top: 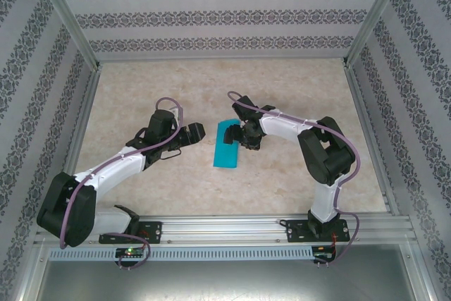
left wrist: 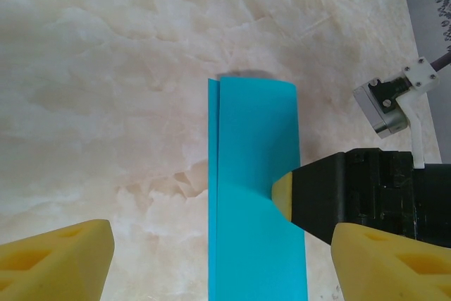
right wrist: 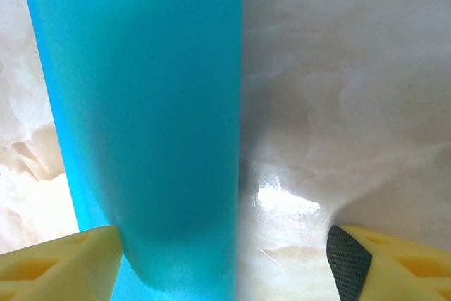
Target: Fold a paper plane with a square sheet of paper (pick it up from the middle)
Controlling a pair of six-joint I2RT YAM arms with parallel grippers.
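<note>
Two arms, top view: the sheet of paper (top: 227,146), doubled into a narrow teal strip, lies mid-tabletop (top: 141,89) between them. Its long axis runs near-to-far with a slight lean.
Nearer arm, top view: the right fingers (top: 236,134) sit over the strip's far right part. The left fingers (top: 196,131) are just beside its left side, apart from it.
Left wrist view, direction: the strip (left wrist: 257,174) lies straight ahead, lengthwise away from the camera. It passes between the left fingers (left wrist: 60,259), which are spread wide and grasp nothing.
Left wrist view, contact: one yellow tip of the right fingers (left wrist: 283,194) touches the strip's right edge about halfway along.
Left wrist view, layers: a thin sliver of the lower layer shows along the left edge, so the halves are not quite flush.
Right wrist view, direction: the strip (right wrist: 141,103) runs away from the camera and its right edge falls between the right fingers (right wrist: 56,269). These are spread wide and released.
Hidden: both wrist views cut off the strip's near end. In the right wrist view it is blurred, so I cannot tell whether it is flat or partly lifted.
Judgement: the right arm looks better placed to act on that right edge.
</note>
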